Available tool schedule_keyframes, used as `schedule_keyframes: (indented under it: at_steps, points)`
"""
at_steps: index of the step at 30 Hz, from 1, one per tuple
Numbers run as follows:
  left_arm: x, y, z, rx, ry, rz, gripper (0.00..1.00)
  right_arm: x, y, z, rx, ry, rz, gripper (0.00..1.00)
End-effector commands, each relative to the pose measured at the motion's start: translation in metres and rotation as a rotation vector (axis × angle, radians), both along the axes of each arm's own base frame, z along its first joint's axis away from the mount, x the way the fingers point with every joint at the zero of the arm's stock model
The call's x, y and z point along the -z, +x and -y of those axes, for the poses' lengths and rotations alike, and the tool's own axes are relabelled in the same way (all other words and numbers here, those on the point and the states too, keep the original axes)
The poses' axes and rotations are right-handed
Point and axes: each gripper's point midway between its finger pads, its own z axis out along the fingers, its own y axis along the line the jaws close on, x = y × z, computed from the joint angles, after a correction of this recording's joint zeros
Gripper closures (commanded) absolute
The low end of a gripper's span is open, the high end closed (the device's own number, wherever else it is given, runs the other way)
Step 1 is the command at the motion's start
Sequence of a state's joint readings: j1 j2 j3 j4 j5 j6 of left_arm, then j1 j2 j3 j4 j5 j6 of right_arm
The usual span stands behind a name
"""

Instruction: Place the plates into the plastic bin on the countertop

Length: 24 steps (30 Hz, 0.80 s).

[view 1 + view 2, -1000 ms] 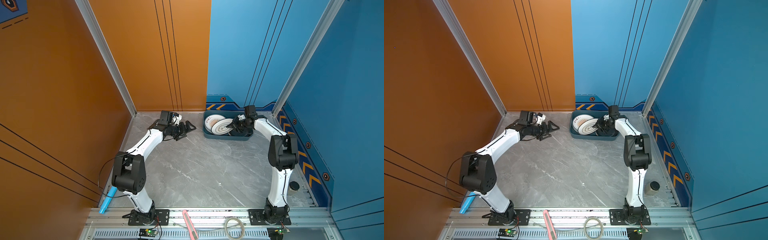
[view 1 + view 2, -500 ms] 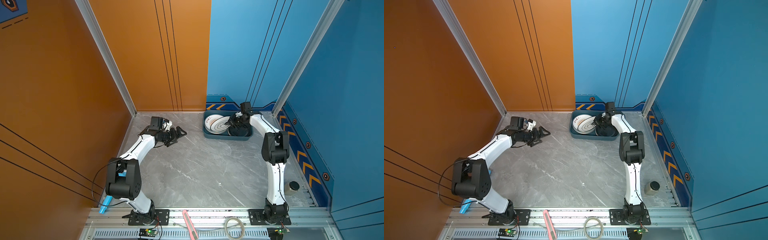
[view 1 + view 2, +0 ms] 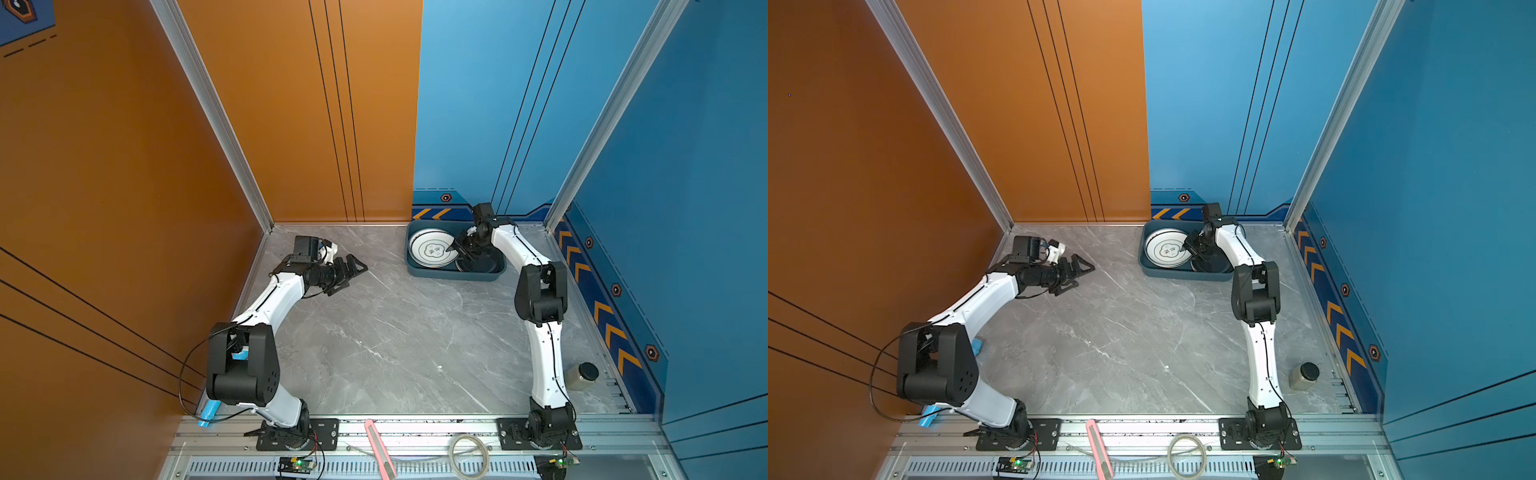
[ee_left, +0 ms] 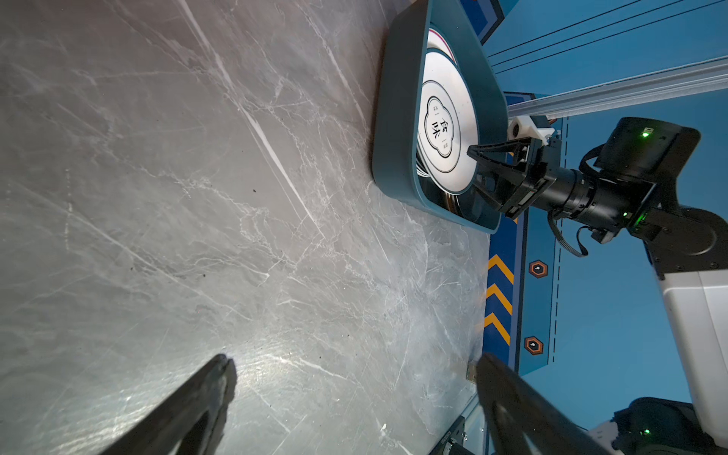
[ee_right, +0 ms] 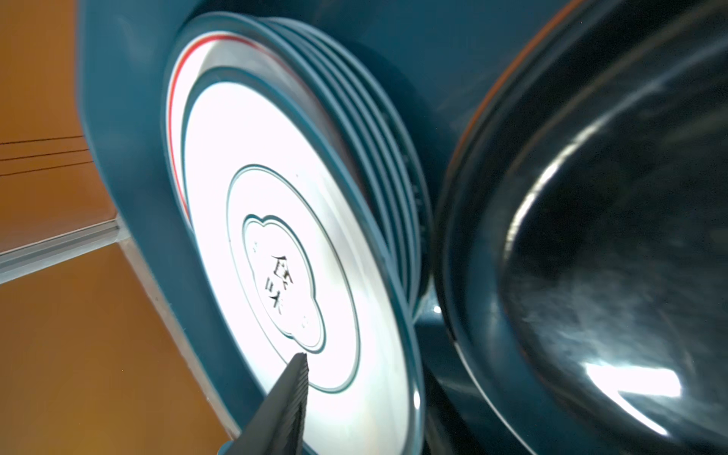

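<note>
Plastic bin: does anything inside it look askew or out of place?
Only slightly: the top white quatrefoil plate sits off-centre on the plate stack, baring the edge of a red-rimmed plate. Nothing looks spilled or broken.

Cannot count stacked plates (image 5: 374,130) beneath the white plate (image 5: 275,236); cannot see black plate (image 5: 591,236) whole, cropped by right wrist view's edge.
</note>
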<state>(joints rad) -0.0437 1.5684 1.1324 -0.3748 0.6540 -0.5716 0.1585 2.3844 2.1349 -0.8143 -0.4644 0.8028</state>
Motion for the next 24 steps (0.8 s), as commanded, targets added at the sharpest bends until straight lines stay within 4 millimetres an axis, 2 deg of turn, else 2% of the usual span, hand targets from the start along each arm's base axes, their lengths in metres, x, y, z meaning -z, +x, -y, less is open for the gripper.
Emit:
schedule_keyframes:
  at_steps: [1, 6, 12, 15, 18, 20, 24]
  points:
    - [-0.006, -0.007, -0.009, -0.012, 0.02, 0.016, 0.02, -0.004, -0.008, 0.009, -0.013, -0.086, -0.008, 0.56]
    - [-0.011, -0.009, -0.024, -0.059, 0.057, 0.031, 0.02, -0.02, -0.011, 0.025, -0.015, -0.182, 0.029, 0.54]
    - [-0.016, -0.013, -0.044, -0.119, 0.108, 0.061, 0.02, -0.05, -0.013, 0.051, -0.026, -0.309, 0.103, 0.51]
    - [-0.015, -0.016, -0.057, -0.159, 0.168, 0.077, 0.02, -0.079, -0.017, 0.068, -0.026, -0.387, 0.167, 0.49]
    - [-0.016, -0.018, -0.075, -0.21, 0.274, 0.113, 0.02, -0.125, -0.027, 0.082, -0.035, -0.466, 0.284, 0.46]
    - [-0.001, -0.028, -0.093, -0.275, 0.371, 0.095, 0.02, -0.156, -0.038, 0.092, -0.032, -0.523, 0.372, 0.41]
    - [0.006, -0.042, -0.127, -0.381, 0.573, 0.114, 0.02, -0.183, -0.07, 0.123, 0.026, -0.668, 0.434, 0.35]
